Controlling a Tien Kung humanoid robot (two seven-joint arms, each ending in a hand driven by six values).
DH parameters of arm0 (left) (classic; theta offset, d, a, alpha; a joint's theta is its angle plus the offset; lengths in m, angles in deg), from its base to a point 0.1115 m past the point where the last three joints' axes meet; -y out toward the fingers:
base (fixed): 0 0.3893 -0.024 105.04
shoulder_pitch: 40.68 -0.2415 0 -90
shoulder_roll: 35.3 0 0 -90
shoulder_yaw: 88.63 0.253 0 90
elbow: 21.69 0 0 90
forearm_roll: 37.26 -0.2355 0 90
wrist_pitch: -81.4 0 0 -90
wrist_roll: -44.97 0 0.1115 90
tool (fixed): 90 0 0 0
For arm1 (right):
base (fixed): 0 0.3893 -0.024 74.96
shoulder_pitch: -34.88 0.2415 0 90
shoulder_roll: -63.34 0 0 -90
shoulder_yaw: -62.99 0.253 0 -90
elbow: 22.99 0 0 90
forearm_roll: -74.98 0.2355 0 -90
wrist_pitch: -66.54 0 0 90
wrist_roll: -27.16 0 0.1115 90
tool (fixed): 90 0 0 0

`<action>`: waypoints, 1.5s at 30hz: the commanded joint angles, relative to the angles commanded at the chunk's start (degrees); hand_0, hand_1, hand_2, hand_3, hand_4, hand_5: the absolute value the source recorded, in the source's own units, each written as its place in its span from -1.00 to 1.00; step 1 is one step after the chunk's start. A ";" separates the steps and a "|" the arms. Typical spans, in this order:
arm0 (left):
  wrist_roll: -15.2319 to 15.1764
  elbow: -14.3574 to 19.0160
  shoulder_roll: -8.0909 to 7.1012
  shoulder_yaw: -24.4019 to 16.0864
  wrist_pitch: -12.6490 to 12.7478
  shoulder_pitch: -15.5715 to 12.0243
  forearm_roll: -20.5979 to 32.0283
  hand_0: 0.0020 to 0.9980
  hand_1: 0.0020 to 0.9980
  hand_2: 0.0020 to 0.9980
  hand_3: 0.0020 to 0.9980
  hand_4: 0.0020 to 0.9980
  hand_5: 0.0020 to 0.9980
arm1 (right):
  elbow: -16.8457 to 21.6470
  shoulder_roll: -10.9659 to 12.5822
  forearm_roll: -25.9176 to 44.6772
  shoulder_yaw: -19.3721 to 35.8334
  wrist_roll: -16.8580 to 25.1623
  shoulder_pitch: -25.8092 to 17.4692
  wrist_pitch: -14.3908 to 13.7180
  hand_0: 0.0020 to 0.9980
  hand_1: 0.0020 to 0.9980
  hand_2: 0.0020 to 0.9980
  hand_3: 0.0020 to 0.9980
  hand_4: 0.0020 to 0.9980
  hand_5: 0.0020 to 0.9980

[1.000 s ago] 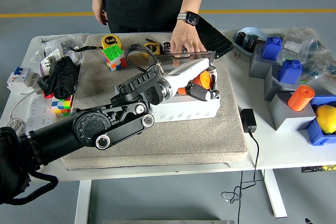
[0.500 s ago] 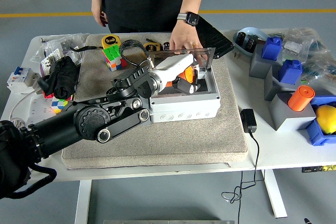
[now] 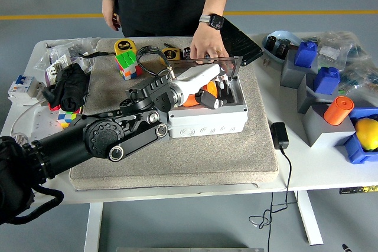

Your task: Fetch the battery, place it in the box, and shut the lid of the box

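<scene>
My left hand [image 3: 210, 94] reaches from the left into the open white box [image 3: 207, 120] on the grey mat. Its fingers curl around the orange battery [image 3: 198, 97], which sits low inside the box, partly hidden by the hand. The box's clear lid [image 3: 227, 61] stands open at the far edge. A person's hand [image 3: 207, 44] with a watch rests on the lid. My right arm is out of view.
A Rubik's cube [image 3: 127, 63] and a yellow tape measure [image 3: 124, 45] lie on the mat [image 3: 177, 163] behind the box. A black cloth [image 3: 68, 84] lies at the left. A power adapter [image 3: 279, 136] and grey holders [image 3: 322, 125] with blue and orange parts stand at the right.
My left hand has carried the battery from over the box's right side back to the left and down into the box. The person's hand stays on the lid.
</scene>
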 joint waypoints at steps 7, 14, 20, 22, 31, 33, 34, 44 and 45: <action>0.09 1.32 0.00 -1.39 -0.47 -0.45 -0.11 -0.31 0.06 -0.06 -0.04 1.00 -0.55 | 0.03 -0.14 -0.19 0.41 0.11 -0.03 -0.07 0.46 0.33 0.31 0.20 1.00 0.23; 0.10 7.38 0.00 -6.13 -1.21 -1.91 1.57 -0.32 0.05 -0.07 -0.08 1.00 -0.34 | 0.03 -0.24 -0.20 0.52 0.19 -0.14 -0.04 0.45 0.34 0.31 0.20 1.00 0.23; 0.29 15.64 0.00 -11.79 -0.94 -4.15 2.95 -0.35 0.01 -0.08 -0.08 1.00 -0.33 | 0.08 -0.33 -0.55 0.90 0.27 -0.05 -0.05 0.46 0.33 0.31 0.20 1.00 0.23; 0.60 17.44 -0.72 -13.38 -1.11 -5.21 2.90 -0.35 0.01 -0.08 -0.08 1.00 -0.33 | 0.09 -0.33 -0.69 1.06 0.26 -0.04 -0.08 0.46 0.33 0.31 0.20 1.00 0.23; 3.67 22.81 -7.48 -20.76 -4.01 -12.30 1.75 -0.35 0.02 0.00 0.00 1.00 -0.25 | 0.00 -0.33 -0.95 1.53 0.18 -0.39 0.05 0.46 0.33 0.31 0.20 1.00 0.23; 3.91 23.57 -8.98 -21.59 -4.38 -13.62 1.61 -0.36 0.05 0.04 0.02 1.00 -0.22 | 0.01 -0.38 -1.11 1.71 0.23 -0.39 0.05 0.45 0.33 0.31 0.20 1.00 0.22; 4.01 23.71 -9.52 -21.74 -4.52 -14.06 1.61 -0.36 0.05 0.04 0.02 1.00 -0.22 | 0.02 -0.40 -1.15 1.80 0.25 -0.40 0.06 0.45 0.33 0.31 0.20 1.00 0.22; 5.04 24.40 -13.64 -18.58 -6.42 -16.77 2.22 -0.38 0.02 0.02 0.01 0.97 -0.21 | 0.13 -0.44 -1.84 2.78 0.48 -0.25 -0.09 0.45 0.33 0.31 0.20 1.00 0.22; 5.07 24.35 -13.58 -18.34 -6.45 -16.87 2.22 -0.38 0.02 0.02 0.01 0.97 -0.21 | 0.15 -0.44 -1.90 2.82 0.50 -0.24 -0.11 0.45 0.33 0.31 0.20 1.00 0.22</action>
